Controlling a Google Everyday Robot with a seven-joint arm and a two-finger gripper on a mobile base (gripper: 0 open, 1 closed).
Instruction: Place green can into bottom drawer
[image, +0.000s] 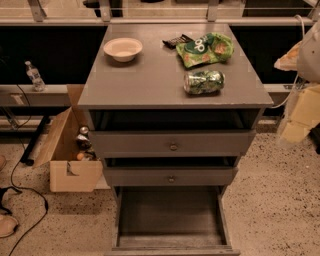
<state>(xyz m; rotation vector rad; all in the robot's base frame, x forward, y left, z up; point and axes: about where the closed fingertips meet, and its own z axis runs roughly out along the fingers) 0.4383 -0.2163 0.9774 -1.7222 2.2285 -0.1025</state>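
My gripper (299, 117), at the frame's right edge, looks pale cream-yellow. The green can (203, 82) is green mottled with white, silver-ended. The bottom drawer (170, 217) is plain grey, the snack bag (206, 49) green with a white logo, the bowl (123, 49) cream.

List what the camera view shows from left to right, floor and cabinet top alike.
water bottle → cardboard box → bowl → green can → pincer, at the right edge beside the cabinet. The snack bag is left out: it overlaps the can's span.
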